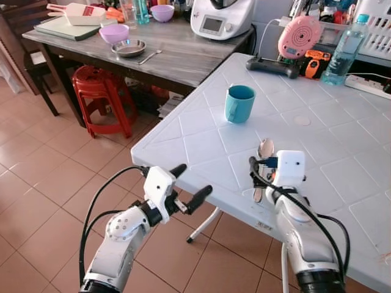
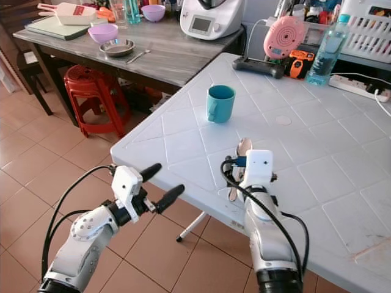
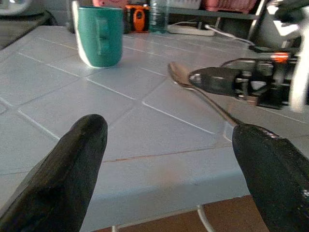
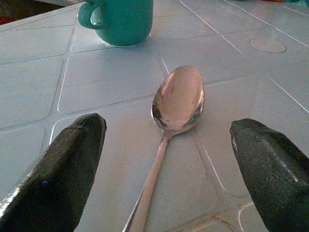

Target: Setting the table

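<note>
White tiled table (image 1: pixel 342 152), spoon (image 4: pixel 177 104) lying flat between the wide-open, empty right tool (image 4: pixel 166 169) fingers, teal mug (image 1: pixel 239 104) beyond

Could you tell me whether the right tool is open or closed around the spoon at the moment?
Open. The right tool has its fingers spread on either side of the spoon, which lies flat on the white table.

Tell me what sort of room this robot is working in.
Probably a home kitchen or dining area: a food processor and bowls on a wooden table, a mug and spoon on the white table.
</note>
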